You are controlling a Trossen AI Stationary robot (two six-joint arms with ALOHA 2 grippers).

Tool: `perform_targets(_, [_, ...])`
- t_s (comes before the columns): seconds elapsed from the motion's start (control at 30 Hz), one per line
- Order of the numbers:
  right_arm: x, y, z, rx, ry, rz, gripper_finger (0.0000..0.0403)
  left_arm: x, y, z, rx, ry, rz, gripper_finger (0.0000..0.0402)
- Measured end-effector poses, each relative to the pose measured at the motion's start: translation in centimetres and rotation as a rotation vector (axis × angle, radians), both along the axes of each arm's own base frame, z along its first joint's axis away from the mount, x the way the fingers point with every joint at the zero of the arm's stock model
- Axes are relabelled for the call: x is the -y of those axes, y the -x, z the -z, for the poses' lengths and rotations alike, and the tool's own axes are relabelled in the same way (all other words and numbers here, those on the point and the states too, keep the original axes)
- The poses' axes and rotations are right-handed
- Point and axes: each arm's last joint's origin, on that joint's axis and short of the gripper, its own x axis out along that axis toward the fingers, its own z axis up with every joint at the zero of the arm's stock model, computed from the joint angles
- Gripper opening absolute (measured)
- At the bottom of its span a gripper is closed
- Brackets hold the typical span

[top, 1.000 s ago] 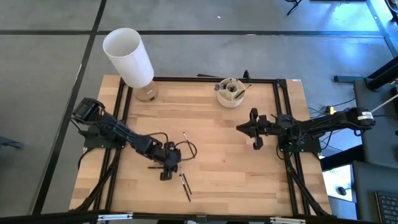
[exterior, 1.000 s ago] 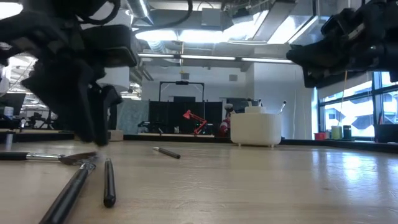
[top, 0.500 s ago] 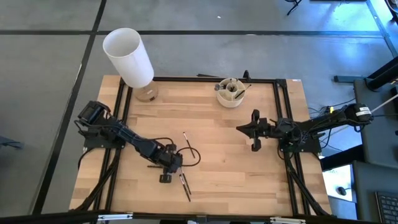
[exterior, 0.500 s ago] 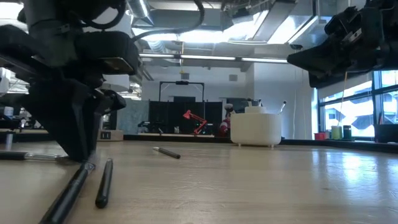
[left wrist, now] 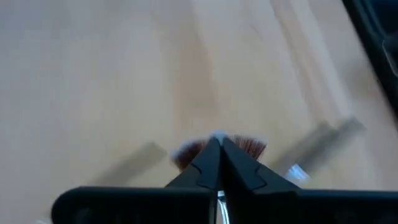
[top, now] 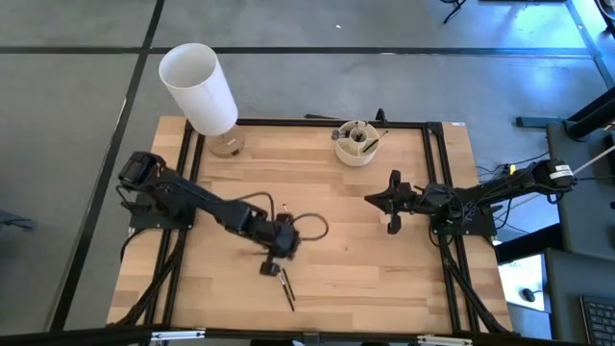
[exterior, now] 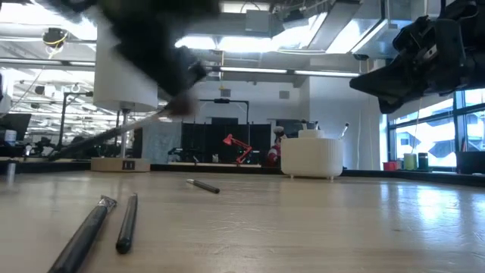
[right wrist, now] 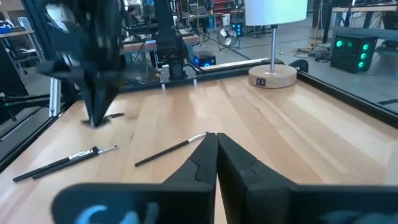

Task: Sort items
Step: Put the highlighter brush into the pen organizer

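A brush (left wrist: 217, 147) with reddish-brown bristles sits clamped in the left tool (top: 272, 261), its tuft fanning out just past the closed fingertips in the left wrist view; its handle is hidden behind the fingers. In the low view a thin blurred stick (exterior: 114, 136) slants from that tool down toward the left, probably this same brush, lifted clear of the tabletop (top: 346, 259).

Two more brushes (top: 285, 286) lie side by side on the wood just nearer the front edge than the left tool, long axes running roughly front to back. A single thin stick (top: 286, 211) lies near mid-table, angled slightly. A few handles poke up from the beige compartmented cup (top: 356, 144) at the rear.

The right tool (top: 393, 204) hangs over the right half of the tabletop, fingers pressed together on nothing.

The tabletop is pale planked wood inside a black frame, with a tall white cylinder (top: 198, 88) at the rear left corner. Beyond lies an office space with ceiling lights.
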Motion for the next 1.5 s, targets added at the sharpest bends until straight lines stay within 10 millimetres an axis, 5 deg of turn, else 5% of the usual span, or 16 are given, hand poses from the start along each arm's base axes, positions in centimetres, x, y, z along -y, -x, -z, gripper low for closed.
perform_targets(0.33, [-0.6,0.2,0.0,0.002,-0.014,0.052,0.0008,-7.6,-5.0,-7.5,0.618,-0.413,-0.287,0.0009])
perform_targets(0.53, [-0.7,0.5,0.8,-0.065,-0.011,0.235,0.0005,-14.9,-6.8,-8.5,0.951,-0.497,-0.459,0.0003])
perform_targets(0.7, [-1.1,0.6,1.1,-0.095,-0.022,0.243,0.0007,-19.9,-7.5,-7.0,1.231,-0.348,-0.463,0.0007])
perform_targets(0.9, [-1.4,0.9,1.5,-0.125,-0.019,0.280,0.0006,-23.1,-8.5,-2.2,1.304,-0.286,-0.500,0.0004])
perform_targets(1.13, [-1.9,1.0,1.7,-0.133,-0.026,0.269,0.0008,-24.2,-8.7,2.1,1.407,-0.292,-0.533,0.0009])
perform_targets(1.5, [-2.0,1.2,1.9,-0.141,-0.028,0.299,0.0007,-25.1,-9.9,4.2,1.379,-0.397,-0.571,0.0007])
